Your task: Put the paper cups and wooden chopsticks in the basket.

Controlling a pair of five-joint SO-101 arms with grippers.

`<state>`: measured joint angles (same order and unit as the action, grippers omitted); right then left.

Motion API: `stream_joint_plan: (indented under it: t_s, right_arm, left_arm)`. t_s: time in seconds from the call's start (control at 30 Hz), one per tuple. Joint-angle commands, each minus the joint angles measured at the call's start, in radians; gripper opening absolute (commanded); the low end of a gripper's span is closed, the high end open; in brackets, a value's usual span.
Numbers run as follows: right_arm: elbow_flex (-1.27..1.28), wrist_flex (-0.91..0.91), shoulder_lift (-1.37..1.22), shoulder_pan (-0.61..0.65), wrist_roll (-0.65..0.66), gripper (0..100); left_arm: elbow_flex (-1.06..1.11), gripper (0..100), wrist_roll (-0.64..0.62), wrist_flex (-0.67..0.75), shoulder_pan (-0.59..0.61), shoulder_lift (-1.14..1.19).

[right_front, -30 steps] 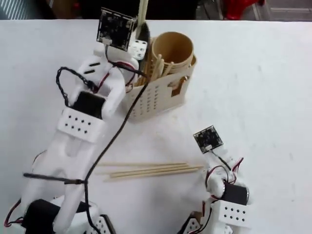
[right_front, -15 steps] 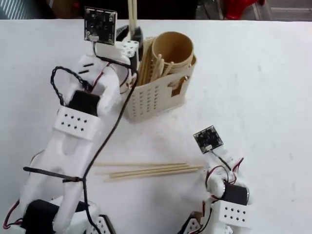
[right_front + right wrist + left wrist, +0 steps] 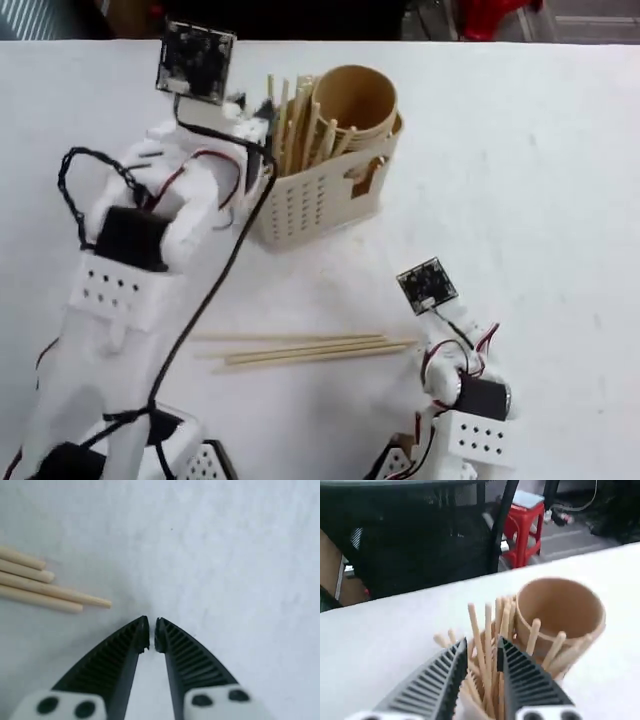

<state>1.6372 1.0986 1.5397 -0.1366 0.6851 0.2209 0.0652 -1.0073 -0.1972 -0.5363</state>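
Note:
A white perforated basket [image 3: 320, 195] stands at the back middle of the table. It holds a tan paper cup [image 3: 355, 95] [image 3: 560, 605] and several upright wooden chopsticks [image 3: 295, 125] [image 3: 505, 615]. My left gripper [image 3: 255, 110] [image 3: 482, 647] is at the basket's left side, slightly open, with a couple of those sticks standing in the gap. Several more chopsticks [image 3: 300, 348] [image 3: 40, 587] lie flat on the table in front. My right gripper [image 3: 152, 630] hangs shut and holding nothing, just above the table beside their tips.
The right arm's body [image 3: 465, 395] sits at the front right edge. The white table [image 3: 540, 200] has free room on the right of the basket. Beyond the far edge are a dark floor and a red stool [image 3: 527, 525].
The left gripper held two chopsticks upright above the basket; those sticks now stand inside it and the left arm has dropped lower and leftward. The right arm has not moved.

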Motion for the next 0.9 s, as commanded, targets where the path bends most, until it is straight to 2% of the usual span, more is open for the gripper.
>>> stream_joint_plan:
  t_s: [0.0,0.17,0.2,0.3,0.4,0.53,0.63,0.87]
  right_arm:
    - [-0.008,-0.016,-0.005,-0.01,-0.008,3.9]
    - [-0.008,-0.016,-0.005,-0.01,-0.008,3.9]
    - [-0.008,-0.016,-0.005,-0.01,-0.008,3.9]
    - [-0.008,-0.016,-0.005,-0.01,-0.008,3.9]
    - [-0.008,-0.016,-0.005,-0.01,-0.008,3.9]
    - [-0.008,-0.016,-0.005,-0.01,-0.008,3.9]
    - [-0.008,-0.016,-0.005,-0.01,-0.008,3.9]
    - [-0.008,-0.016,-0.005,-0.01,-0.008,3.9]
  left_arm:
    - [-0.037,3,0.241,-0.25,-0.042,-0.039]
    - [0.147,2,0.637,-0.496,-0.174,-0.038]
    - [0.198,2,0.675,-0.523,-0.203,-0.038]
    - [0.361,2,0.694,-0.5,-0.249,-0.038]
    - [0.517,2,0.697,-0.373,-0.249,-0.038]
    - [0.723,2,0.812,-0.241,-0.285,-0.038]
    - [0.858,2,0.833,-0.152,-0.334,-0.038]
    - [0.908,2,0.833,-0.112,-0.351,-0.038]
